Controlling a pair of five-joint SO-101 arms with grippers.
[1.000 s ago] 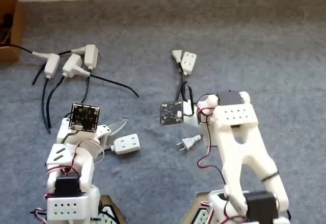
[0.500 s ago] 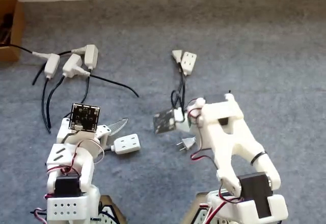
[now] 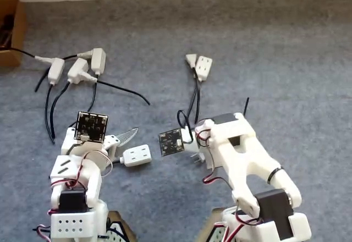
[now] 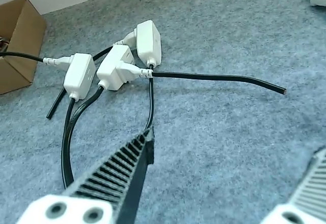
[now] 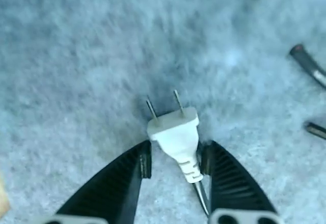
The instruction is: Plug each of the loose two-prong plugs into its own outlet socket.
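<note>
Your right pincer (image 5: pixel 175 159) is spread, one finger each side of the plug (image 5: pixel 172 131). Squeeze its body, not the prongs.

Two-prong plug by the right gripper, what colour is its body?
White; the plug shows best in the right wrist view.

- White two-prong plug (image 5: pixel 173 132) lies flat on the grey surface (image 5: pixel 76 56), prongs bare.
- White outlet socket (image 3: pixel 136 155) lies near it, slots facing up.
- Another white socket (image 3: pixel 204 66) rests farther off, black cord attached.
</note>
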